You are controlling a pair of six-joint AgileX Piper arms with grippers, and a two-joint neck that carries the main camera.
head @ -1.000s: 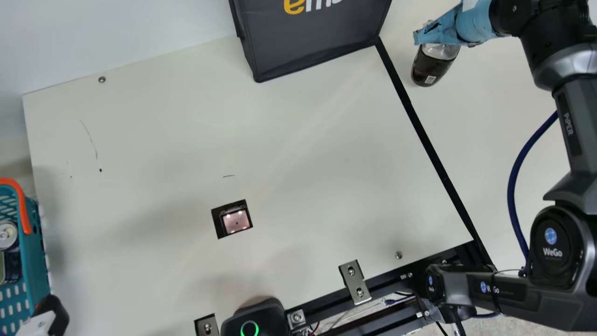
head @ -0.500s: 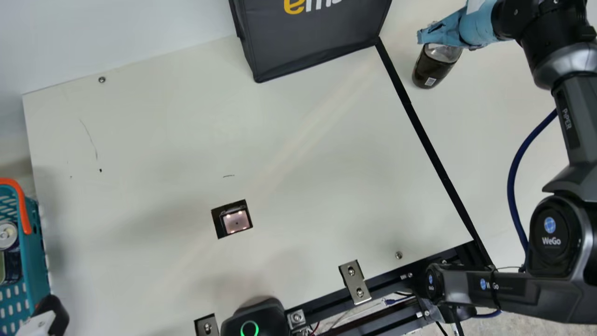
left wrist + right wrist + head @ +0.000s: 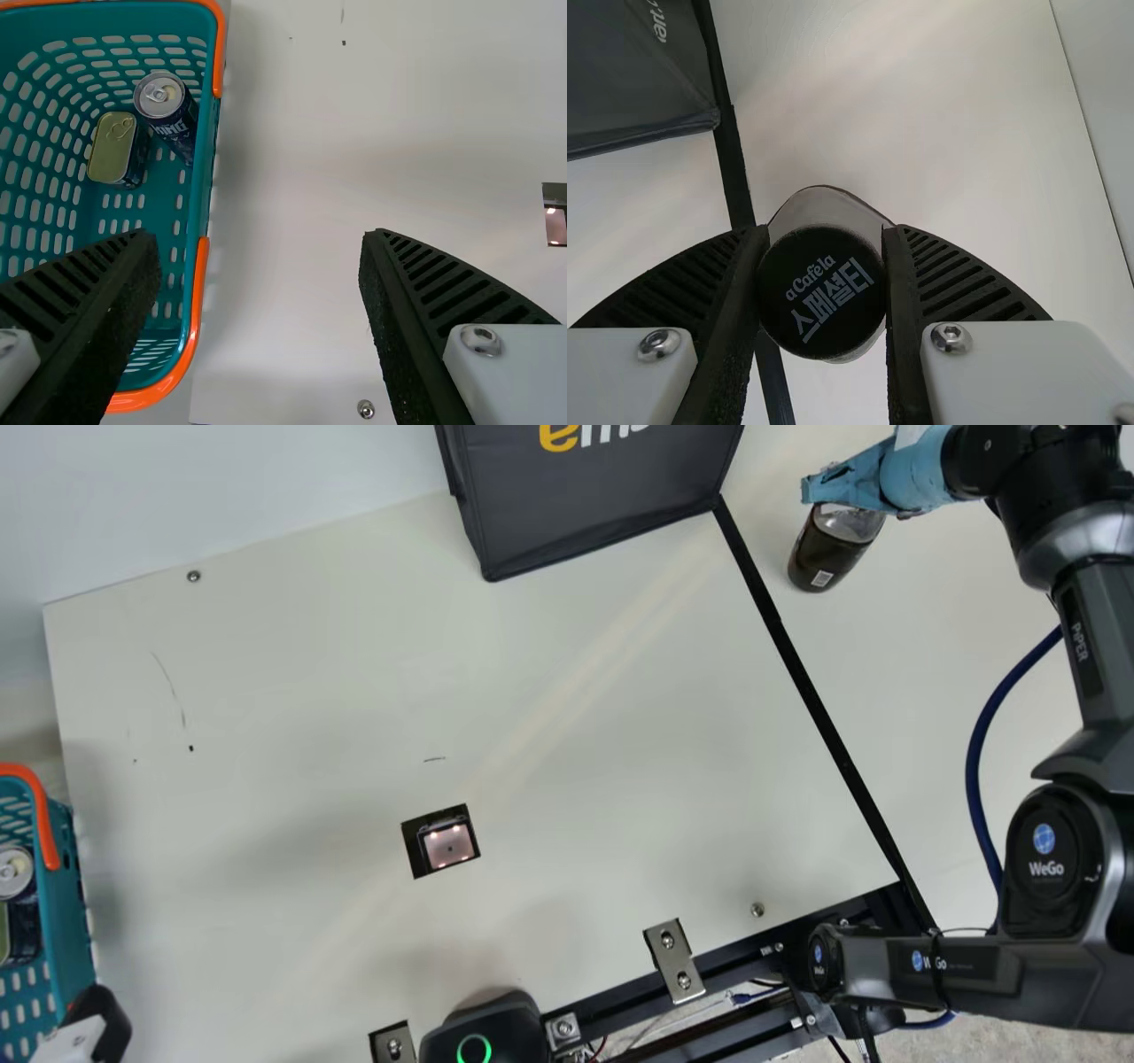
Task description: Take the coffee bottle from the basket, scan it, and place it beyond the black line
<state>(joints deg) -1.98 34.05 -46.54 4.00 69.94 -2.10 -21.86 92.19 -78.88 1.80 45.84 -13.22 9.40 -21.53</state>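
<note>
R grip [image 3: 828,485], top R of main view, clamped on btl [image 3: 824,553]: R wrist view has a ribbed finger hard against each side of the blk cap [image 3: 822,288]. Btl body tilts in main view, wider part hanging out below the fingers w/ a small pale label patch near its base; can't tell if base touches tbl. Btl is past the blk line [image 3: 824,708], on the side away from the bskt. Blue cable [image 3: 974,779] curves down alongside R arm, same side. Dk grey bag [image 3: 594,505] at top of main view, its lower R corner at the line's upper end. On the other side of the line, scanner [image 3: 449,846] sits in a cutout in the cream tbl [image 3: 292,691], its window lit pinkish. Blk unit w/ green ring [image 3: 496,1032] at tbl's near edge, metal bracket [image 3: 675,961] to its R. Far L: teal bskt [image 3: 75,921], orange trim, holding can [image 3: 164,97] w/ flat tin [image 3: 112,150] beside it. L grip [image 3: 99,1017] near bskt, fingers wide apart, one over bskt, other over tbl.
</note>
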